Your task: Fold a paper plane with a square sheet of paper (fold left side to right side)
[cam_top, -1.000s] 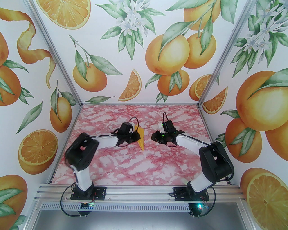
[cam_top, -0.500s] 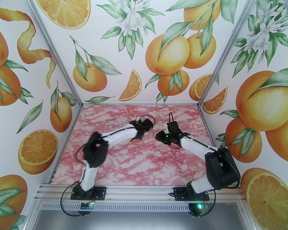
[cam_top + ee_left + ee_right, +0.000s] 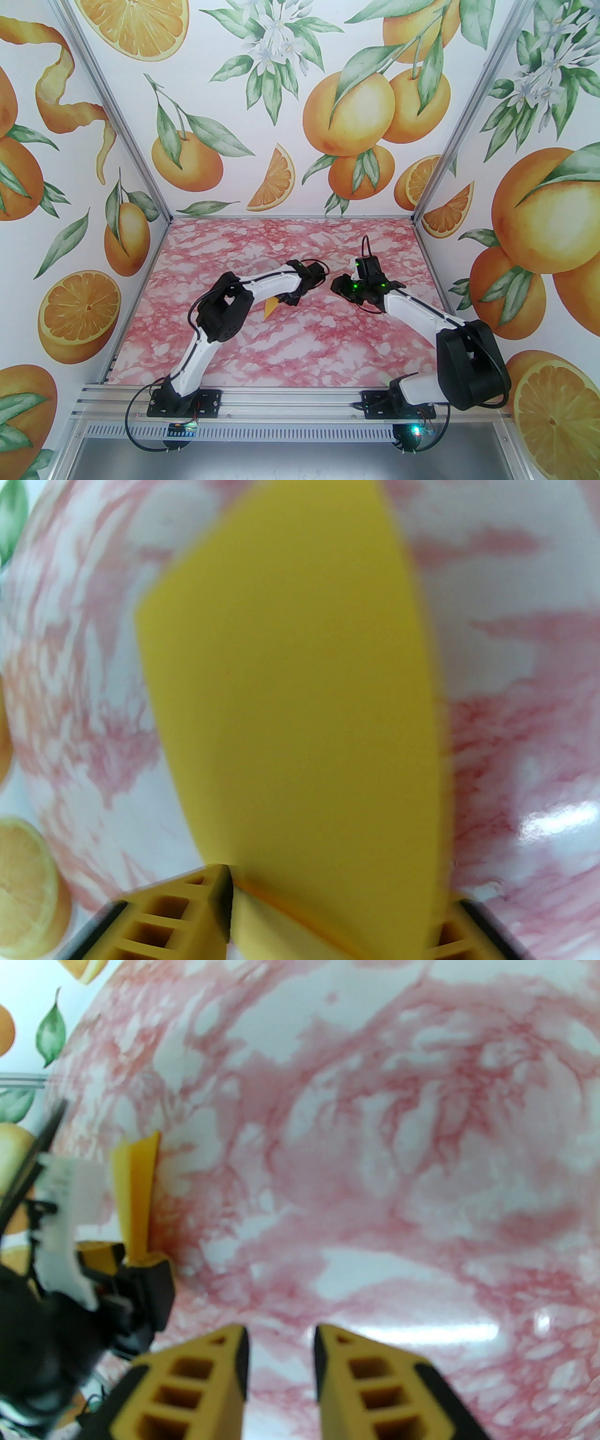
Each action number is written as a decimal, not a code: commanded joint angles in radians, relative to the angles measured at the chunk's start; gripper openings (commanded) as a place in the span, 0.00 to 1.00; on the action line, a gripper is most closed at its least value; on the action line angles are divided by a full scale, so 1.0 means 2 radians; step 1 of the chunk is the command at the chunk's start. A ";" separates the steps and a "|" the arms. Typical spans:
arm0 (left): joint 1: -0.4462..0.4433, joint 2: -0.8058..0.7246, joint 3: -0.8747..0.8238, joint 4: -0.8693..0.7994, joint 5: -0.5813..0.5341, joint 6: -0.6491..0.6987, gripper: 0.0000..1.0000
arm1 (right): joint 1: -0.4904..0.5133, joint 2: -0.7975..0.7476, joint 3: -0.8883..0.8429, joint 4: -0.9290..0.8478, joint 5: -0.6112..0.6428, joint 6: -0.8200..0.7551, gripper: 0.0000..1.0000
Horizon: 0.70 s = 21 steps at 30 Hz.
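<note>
The yellow-orange paper (image 3: 290,677) is folded into a narrow pointed shape and reaches away from my left gripper (image 3: 337,883). That gripper's jaws stand wide apart, with the paper lying between the fingers (image 3: 201,902). From above, just a yellow tip of the paper (image 3: 270,308) pokes out under the left gripper (image 3: 282,302) at mid-table. The right wrist view has the paper (image 3: 136,1194) standing on edge against the left fingers. My right gripper (image 3: 336,286) hovers a little to the right, its jaws (image 3: 281,1330) slightly apart with nothing between them.
The pink marbled table (image 3: 300,347) is bounded by walls printed with oranges and by aluminium posts (image 3: 166,220) at the back corners. The left forearm (image 3: 262,286) lies across the middle of the table, close to the right wrist.
The left arm swung right and rolled over, carrying the paper from upright beside it to underneath. Its jaws have parted. The right arm drew back to the right.
</note>
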 commanded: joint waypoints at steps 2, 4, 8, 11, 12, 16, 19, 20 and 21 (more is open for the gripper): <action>0.000 -0.059 -0.042 0.088 0.135 -0.009 0.63 | -0.003 0.006 -0.003 0.015 -0.021 0.001 0.31; 0.012 -0.092 -0.071 0.127 0.179 -0.010 0.67 | -0.002 0.013 0.000 0.022 -0.039 0.002 0.32; 0.042 -0.147 -0.129 0.189 0.240 -0.021 0.70 | 0.019 0.034 0.013 0.033 -0.056 0.002 0.33; 0.057 -0.175 -0.155 0.208 0.253 -0.016 0.70 | 0.045 0.059 0.030 0.038 -0.062 0.006 0.35; 0.061 -0.183 -0.163 0.208 0.251 -0.015 0.70 | 0.052 0.066 0.033 0.043 -0.063 0.009 0.35; 0.080 -0.217 -0.201 0.204 0.240 0.001 0.68 | 0.084 0.098 0.047 0.069 -0.071 0.026 0.35; 0.087 -0.228 -0.225 0.195 0.231 0.027 0.66 | 0.103 0.120 0.061 0.077 -0.072 0.034 0.35; 0.089 -0.230 -0.231 0.193 0.231 0.036 0.65 | 0.107 0.126 0.065 0.080 -0.073 0.036 0.35; 0.090 -0.229 -0.237 0.192 0.232 0.043 0.64 | 0.109 0.131 0.068 0.082 -0.073 0.038 0.35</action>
